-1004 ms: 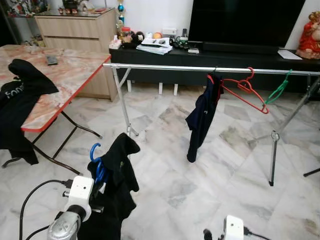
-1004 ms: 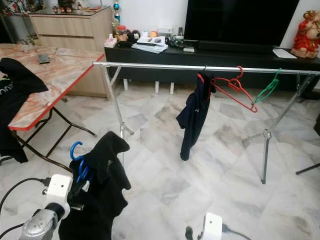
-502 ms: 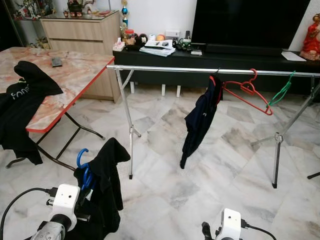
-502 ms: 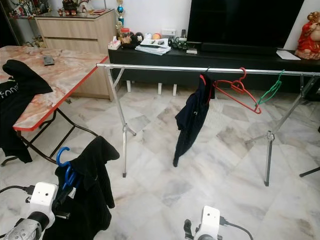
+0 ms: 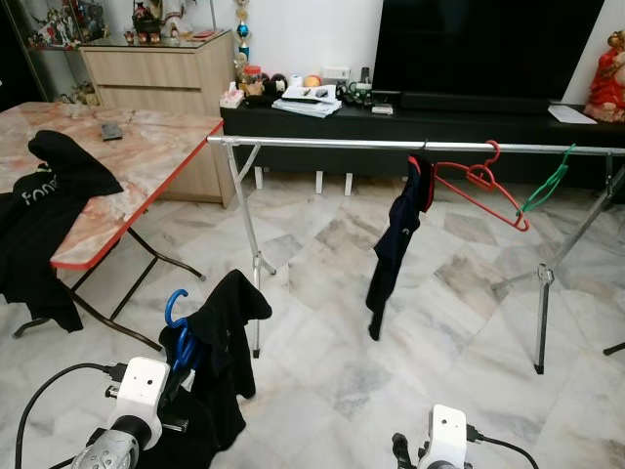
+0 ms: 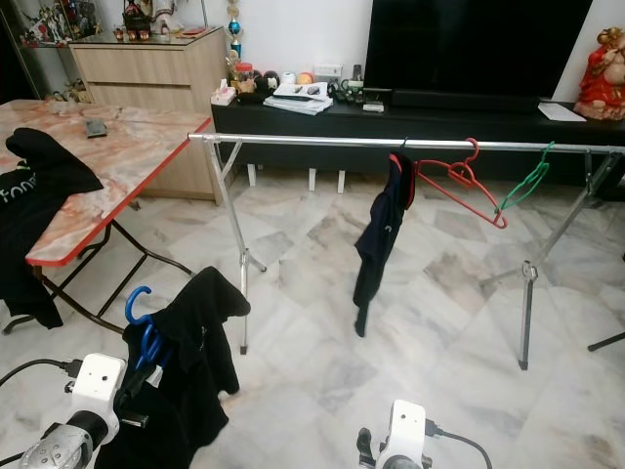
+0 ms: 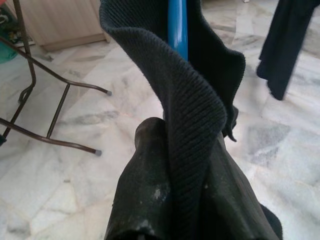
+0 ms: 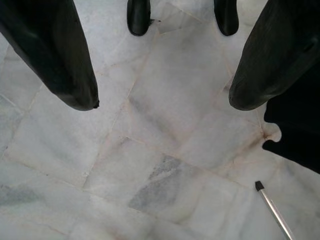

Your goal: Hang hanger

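Pinching the blue hanger [image 5: 179, 322] with its black garment [image 5: 223, 352], the left gripper [image 7: 175, 165] stays low before the clothes rack [image 5: 322, 144]. Right gripper [image 8: 162, 95] hangs spread over the floor.

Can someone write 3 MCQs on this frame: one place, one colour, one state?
1. Where does the dark blue garment hang?
A. on the clothes rail
B. on the table
C. on the TV stand

2. What colour is the hanger hook held in the left gripper?
A. red
B. blue
C. green

3. How are the right gripper fingers?
A. shut on a hanger
B. shut on cloth
C. open, holding nothing

Answers:
1. A, it dangles from the clothes rail, beside the bare red hanger.
2. B, the blue hanger pokes up out of the black garment draped over it.
3. C, the two black fingers stand apart over bare marble floor.
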Robot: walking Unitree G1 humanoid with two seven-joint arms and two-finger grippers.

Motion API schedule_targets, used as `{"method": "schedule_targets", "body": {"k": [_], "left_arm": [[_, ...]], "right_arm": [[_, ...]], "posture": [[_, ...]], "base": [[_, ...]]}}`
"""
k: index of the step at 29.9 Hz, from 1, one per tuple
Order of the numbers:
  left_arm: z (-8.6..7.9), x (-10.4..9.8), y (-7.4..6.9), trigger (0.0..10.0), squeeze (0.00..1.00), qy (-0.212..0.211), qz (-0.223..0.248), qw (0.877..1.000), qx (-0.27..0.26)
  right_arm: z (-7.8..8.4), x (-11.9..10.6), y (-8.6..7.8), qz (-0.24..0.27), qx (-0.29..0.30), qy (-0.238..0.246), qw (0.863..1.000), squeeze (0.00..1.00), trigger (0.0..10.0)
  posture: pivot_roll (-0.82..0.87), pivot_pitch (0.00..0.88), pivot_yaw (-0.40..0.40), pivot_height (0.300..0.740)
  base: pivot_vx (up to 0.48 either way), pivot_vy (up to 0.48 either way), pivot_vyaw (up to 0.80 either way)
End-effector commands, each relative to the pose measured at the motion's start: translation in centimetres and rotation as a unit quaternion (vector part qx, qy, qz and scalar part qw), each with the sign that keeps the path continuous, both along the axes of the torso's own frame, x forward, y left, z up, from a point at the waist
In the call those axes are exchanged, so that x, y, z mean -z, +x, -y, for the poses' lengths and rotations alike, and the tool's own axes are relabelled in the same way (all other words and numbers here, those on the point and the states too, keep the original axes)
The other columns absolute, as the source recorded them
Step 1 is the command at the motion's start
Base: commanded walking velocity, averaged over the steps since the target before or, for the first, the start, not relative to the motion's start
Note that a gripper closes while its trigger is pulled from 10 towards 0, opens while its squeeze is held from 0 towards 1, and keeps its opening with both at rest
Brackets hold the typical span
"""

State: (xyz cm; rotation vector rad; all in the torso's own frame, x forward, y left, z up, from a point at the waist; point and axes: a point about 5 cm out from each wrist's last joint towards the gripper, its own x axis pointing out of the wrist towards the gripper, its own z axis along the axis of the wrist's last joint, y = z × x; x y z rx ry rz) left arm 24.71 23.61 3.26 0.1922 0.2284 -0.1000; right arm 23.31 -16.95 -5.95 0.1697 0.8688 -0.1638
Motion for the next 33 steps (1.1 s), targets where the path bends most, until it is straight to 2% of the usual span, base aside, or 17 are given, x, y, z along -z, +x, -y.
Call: {"method": "schedule_targets", "body": {"k": [1, 3, 9, 17, 28, 33], "left_arm": [[0.4, -1.3, 1.0, 10.0, 0.00, 0.007, 0.028, 1.000, 0.011], [0.6, -1.4, 1.1, 10.0, 0.00, 0.007, 0.029, 0.999, 0.012], [0.8, -1.6, 1.4, 10.0, 0.00, 0.004, 0.031, 0.999, 0.014], [1.6, -1.6, 1.6, 10.0, 0.00, 0.002, 0.030, 0.999, 0.028], [1.8, -1.7, 1.8, 10.0, 0.00, 0.001, 0.028, 0.999, 0.031], [1.7, -1.7, 2.0, 10.0, 0.00, -0.002, 0.028, 0.999, 0.023]], "right_arm": [[-0.3, -0.3, 0.6, 0.004, 0.003, 0.000, 1.000, 0.00, 10.0], [-0.4, -0.5, 0.8, 0.007, 0.003, 0.000, 1.000, 0.00, 10.0], [-0.5, -0.5, 0.9, 0.004, -0.004, -0.001, 1.000, 0.00, 10.0], [-1.2, -0.6, 1.1, 0.011, -0.008, 0.006, 1.000, 0.00, 10.0], [-1.2, -0.8, 1.2, 0.020, -0.008, 0.015, 1.000, 0.00, 10.0], [-1.2, -0.8, 1.2, 0.021, -0.036, 0.003, 0.999, 0.00, 10.0]], "posture": [[0.08, 0.000, 0.012, 0.740], [0.09, 0.000, 0.011, 0.740], [0.08, 0.000, 0.012, 0.740], [0.09, 0.003, 0.014, 0.740], [0.09, 0.006, 0.014, 0.740], [0.09, 0.005, 0.010, 0.740]], "base": [[0.274, 0.000, 0.00], [0.277, 0.000, 0.00], [0.290, 0.000, -0.80], [0.301, 0.000, 0.00], [0.313, 0.000, 0.00], [0.324, 0.000, 0.00]]}}
